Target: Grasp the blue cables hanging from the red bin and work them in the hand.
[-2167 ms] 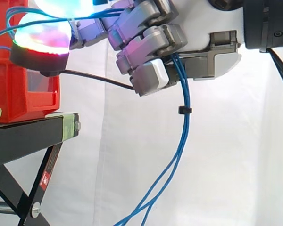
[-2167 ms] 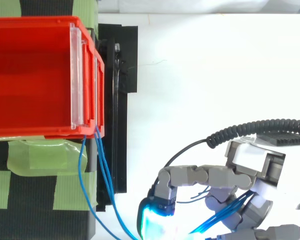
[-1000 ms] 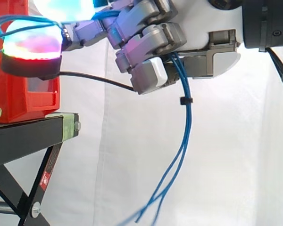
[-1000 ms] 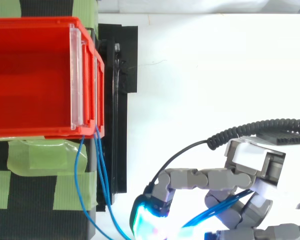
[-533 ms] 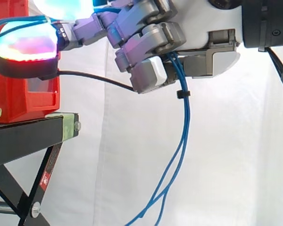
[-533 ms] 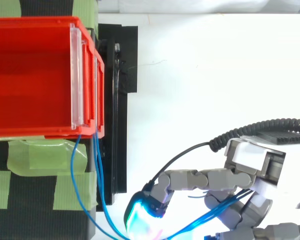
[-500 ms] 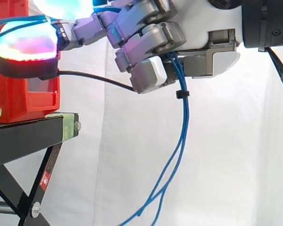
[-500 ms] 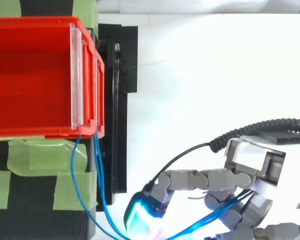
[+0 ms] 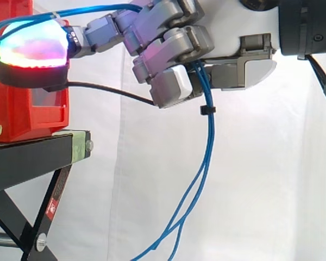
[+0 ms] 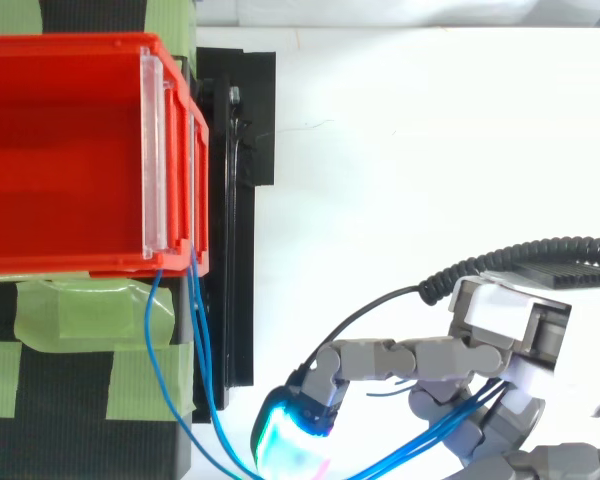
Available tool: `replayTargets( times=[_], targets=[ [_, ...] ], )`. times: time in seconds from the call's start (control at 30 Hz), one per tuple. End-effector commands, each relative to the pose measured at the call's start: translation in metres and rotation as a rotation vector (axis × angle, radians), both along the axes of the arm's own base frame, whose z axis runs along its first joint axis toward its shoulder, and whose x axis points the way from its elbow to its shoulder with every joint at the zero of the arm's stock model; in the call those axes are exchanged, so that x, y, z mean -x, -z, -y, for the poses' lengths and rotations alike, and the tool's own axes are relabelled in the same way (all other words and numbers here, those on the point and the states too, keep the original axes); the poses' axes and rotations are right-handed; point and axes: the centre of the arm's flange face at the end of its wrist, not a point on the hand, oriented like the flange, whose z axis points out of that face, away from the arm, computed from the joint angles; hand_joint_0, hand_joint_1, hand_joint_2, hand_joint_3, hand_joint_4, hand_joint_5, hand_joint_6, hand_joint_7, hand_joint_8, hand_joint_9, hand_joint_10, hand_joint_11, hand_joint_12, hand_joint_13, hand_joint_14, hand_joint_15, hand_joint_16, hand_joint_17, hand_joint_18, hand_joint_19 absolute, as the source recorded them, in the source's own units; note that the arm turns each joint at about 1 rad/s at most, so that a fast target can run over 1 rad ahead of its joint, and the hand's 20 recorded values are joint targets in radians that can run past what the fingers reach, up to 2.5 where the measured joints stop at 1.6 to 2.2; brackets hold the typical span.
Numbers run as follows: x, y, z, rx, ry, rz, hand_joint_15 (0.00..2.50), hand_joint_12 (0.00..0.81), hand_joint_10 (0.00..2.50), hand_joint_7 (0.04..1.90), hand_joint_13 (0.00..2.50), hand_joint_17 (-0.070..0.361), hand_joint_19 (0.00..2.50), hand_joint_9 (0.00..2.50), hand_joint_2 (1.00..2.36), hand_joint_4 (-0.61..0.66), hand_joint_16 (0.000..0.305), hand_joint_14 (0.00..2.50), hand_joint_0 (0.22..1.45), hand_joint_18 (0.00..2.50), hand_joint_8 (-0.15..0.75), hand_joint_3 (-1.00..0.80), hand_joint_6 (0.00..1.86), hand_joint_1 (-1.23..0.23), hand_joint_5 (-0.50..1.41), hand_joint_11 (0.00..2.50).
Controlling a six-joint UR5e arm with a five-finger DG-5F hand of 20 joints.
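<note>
Thin blue cables [image 9: 208,157] leave the red bin [image 10: 70,150] and run through my hand [image 9: 171,49]. In the side view they stretch from the bin's front across the top of a glowing fingertip [image 9: 30,51], pass under the curled fingers, and hang down below the palm with a small black tie [image 9: 206,110] on them. Their loose ends dangle near the bottom edge. In the top view the cables [image 10: 195,340] drop from the bin's front corner and sweep toward the hand [image 10: 460,400] at the lower right. My fingers are curled round the cables.
The red bin sits on a black stand [image 9: 32,157] with green tape [image 10: 80,320] over its top. A white curtain [image 9: 271,179] hangs behind. A black rail [image 10: 235,230] runs along the stand's front edge in the top view.
The extended finger has swung further toward the bin, drawing the upper cable run tighter. The black tie has crept up toward the palm, and the hanging ends sway.
</note>
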Motion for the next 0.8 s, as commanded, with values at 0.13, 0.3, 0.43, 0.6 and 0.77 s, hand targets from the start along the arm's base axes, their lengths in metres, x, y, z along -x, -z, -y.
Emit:
replayTargets(
  times=[0.13, 0.3, 0.43, 0.6, 0.77],
  targets=[
    [-0.0001, -0.0001, 0.0005, 0.0, 0.0, 0.0, 1.97, 0.712, 2.5, 1.13, 2.02, 0.178, 0.65, 1.78, 1.02, 0.31, 0.237, 2.5, 1.01, 2.5, 0.535, -0.29, 0.01, -0.66, 0.42, 2.5],
    [0.0001, -0.0001, -0.0002, 0.0, 0.0, 0.0, 1.97, 0.712, 2.5, 1.15, 2.02, 0.178, 0.65, 1.78, 1.01, 0.3, 0.237, 2.5, 1.13, 2.5, 0.535, 0.28, 0.02, -0.65, 0.46, 2.5],
    [0.0, -0.0001, -0.0004, 0.0, -0.001, 0.0, 1.97, 0.712, 2.5, 1.18, 2.02, 0.178, 0.65, 1.78, 1.35, 0.27, 0.237, 2.5, 1.08, 2.5, 0.535, 0.37, 0.02, -0.63, 0.49, 2.5],
    [0.0, -0.0001, -0.0004, 0.0, -0.001, 0.0, 1.97, 0.712, 2.5, 1.18, 2.02, 0.178, 0.65, 1.78, 1.61, 0.26, 0.237, 2.5, 0.97, 2.5, 0.535, 0.31, 0.02, -0.63, 0.47, 2.5],
    [-0.0003, 0.0008, 0.0005, 0.001, 0.0, -0.001, 1.97, 0.712, 2.5, 1.17, 2.02, 0.178, 0.65, 1.78, 1.81, 0.26, 0.237, 2.5, 0.84, 2.5, 0.535, 0.2, 0.01, -0.64, 0.4, 2.5]
  ],
)
